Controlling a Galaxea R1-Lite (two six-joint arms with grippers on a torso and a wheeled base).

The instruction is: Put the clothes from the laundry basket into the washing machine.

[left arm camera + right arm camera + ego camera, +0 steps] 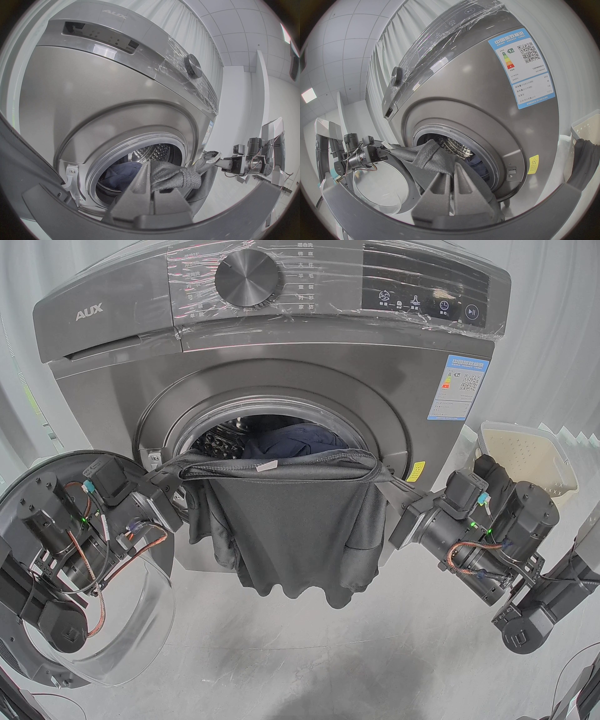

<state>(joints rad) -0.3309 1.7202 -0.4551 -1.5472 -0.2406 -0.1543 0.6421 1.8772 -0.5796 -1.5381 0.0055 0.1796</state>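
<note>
A dark grey shirt (294,521) hangs stretched across the front of the washing machine (112,377) opening, held at both top corners. My left gripper (164,476) is shut on its left corner, my right gripper (389,482) on its right corner. The left wrist view has the fingers (142,181) pinching bunched grey fabric (175,176). Seen from the right wrist, the fingers (465,187) clamp the grey cloth (431,159). A dark blue garment (294,440) lies inside the drum. The cream laundry basket (531,455) stands at the right with a dark garment (494,474) over its rim.
The round glass door (94,615) is swung open at the lower left, under my left arm. Pale curtains hang behind the machine. Light bare floor (350,652) lies in front.
</note>
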